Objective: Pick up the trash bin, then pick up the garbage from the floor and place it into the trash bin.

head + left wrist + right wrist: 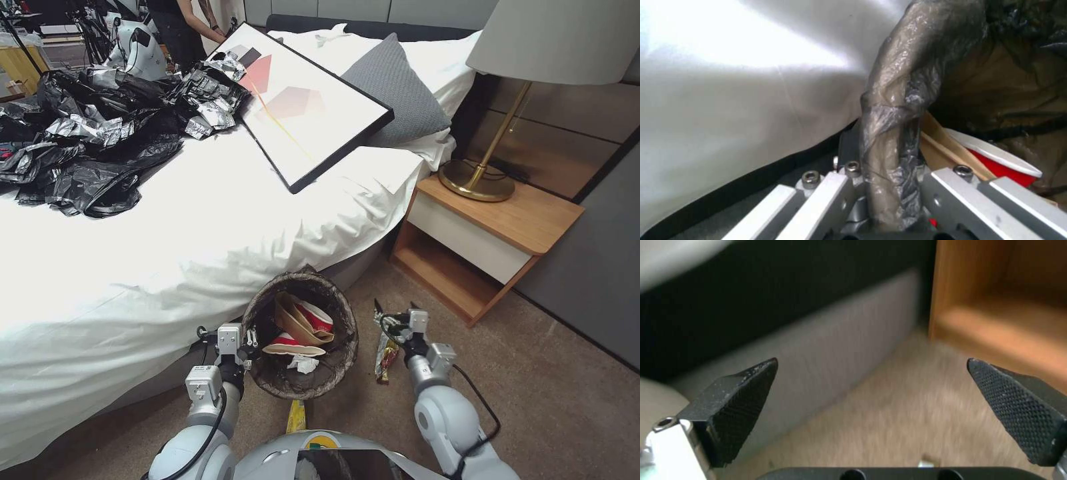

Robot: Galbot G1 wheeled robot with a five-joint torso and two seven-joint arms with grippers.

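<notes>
trash bin: the trash bin (300, 333) stands on the carpet (533, 373) close against the bed's (167, 267) hanging white sheet, its dark liner bag (893, 110) folded over the rim.
inside the bin: a crushed red-and-white paper cup (313, 317), a tan paper bag (293, 320), another flattened cup (293, 345) and a white tissue (303, 363).
left gripper: the left gripper (250, 337) is at the bin's rim on the bed side, jaws clenched on the liner-covered edge, one jaw inside and one outside.
right gripper: the right gripper (387, 320) hangs low over the carpet just right of the bin, jaws spread wide with nothing between them; its dark textured pads (742, 400) frame bare carpet, the bed base and the nightstand's (480, 247) lower shelf.
garbage on floor: a yellow-and-red snack wrapper (385, 357) lies just beside the right gripper, between bin and arm; another yellow wrapper (296, 417) lies near the robot's base.
open room: bare carpet stretches to the right; the nightstand's corner and the bed edge close in the far side.
</notes>
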